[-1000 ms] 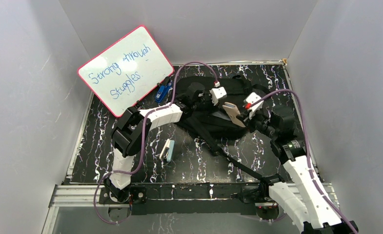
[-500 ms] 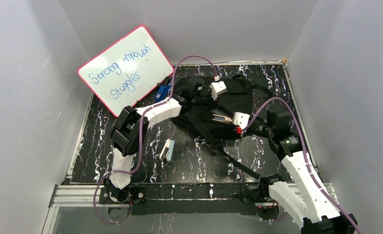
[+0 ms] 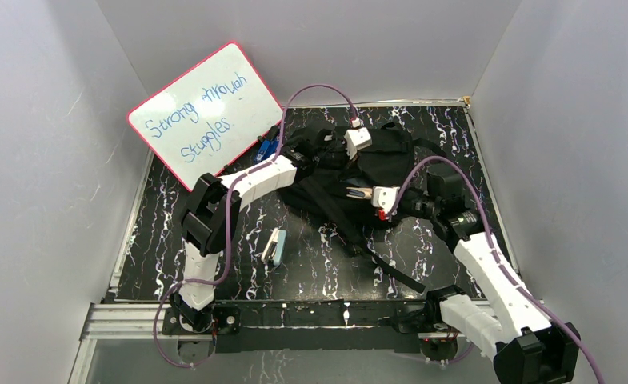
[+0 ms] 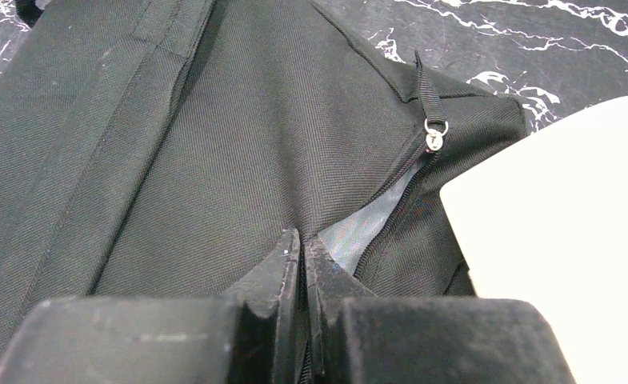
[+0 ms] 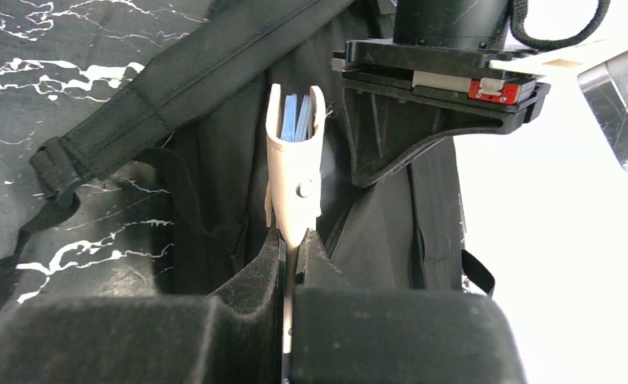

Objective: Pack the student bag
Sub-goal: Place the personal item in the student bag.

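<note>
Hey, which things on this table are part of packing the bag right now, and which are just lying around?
In the job: student bag, left claw pinching its zip edge, right claw holding a beige case.
Lying about: whiteboard, pale stapler-like item, blue object by the whiteboard; maybe packed later.

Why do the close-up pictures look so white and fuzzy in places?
Left wrist view: the white block at right is overexposed and featureless; the left gripper near the lens is soft, the large black fabric backpack sharp. Right wrist view: the right edge washes out to white, yet the cream snap-buttoned case is crisp. Top view: even light, pink-framed whiteboard readable.
</note>
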